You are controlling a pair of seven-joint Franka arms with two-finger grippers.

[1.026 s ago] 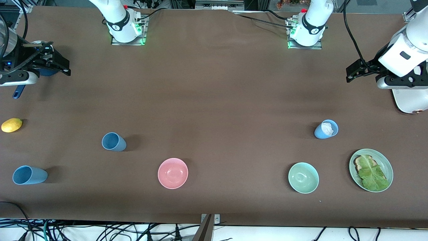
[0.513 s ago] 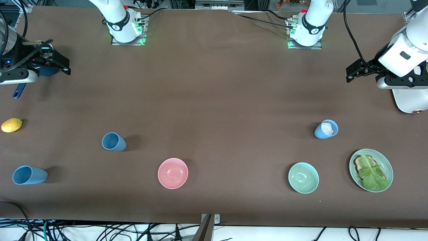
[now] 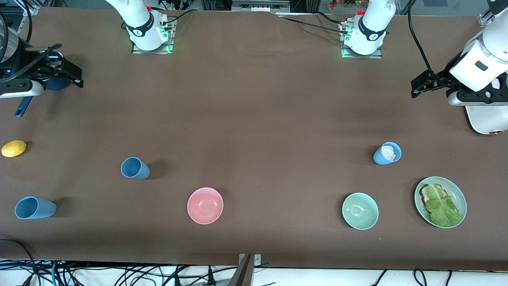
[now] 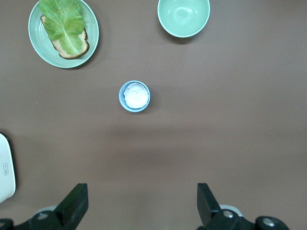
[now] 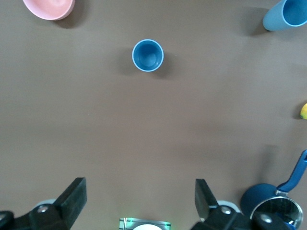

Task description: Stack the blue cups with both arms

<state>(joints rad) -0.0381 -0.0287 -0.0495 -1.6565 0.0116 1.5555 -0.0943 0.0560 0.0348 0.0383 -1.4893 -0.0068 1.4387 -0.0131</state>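
Three blue cups stand apart on the table. A darker cup (image 3: pixel 135 168) is toward the right arm's end and also shows in the right wrist view (image 5: pixel 147 55). A lighter cup (image 3: pixel 35 208) is nearer the front camera, at that end (image 5: pixel 288 14). A third cup (image 3: pixel 387 153) holds something white and crumpled; it also shows in the left wrist view (image 4: pixel 134 96). My right gripper (image 3: pixel 69 74) is open and empty, high over the navy saucepan (image 3: pixel 55 84); it also shows in the right wrist view (image 5: pixel 140 194). My left gripper (image 3: pixel 416 87) is open and empty over bare table; it also shows in the left wrist view (image 4: pixel 141 201).
A pink bowl (image 3: pixel 205 205) and a mint-green bowl (image 3: pixel 360 211) sit near the front edge. A green plate (image 3: pixel 459 194) carries toast and lettuce. A lemon (image 3: pixel 14 148) lies at the right arm's end. A white appliance (image 3: pixel 486 119) stands at the left arm's end.
My right gripper has drifted slightly toward the robots' side of the table. The left arm and the cups have not moved.
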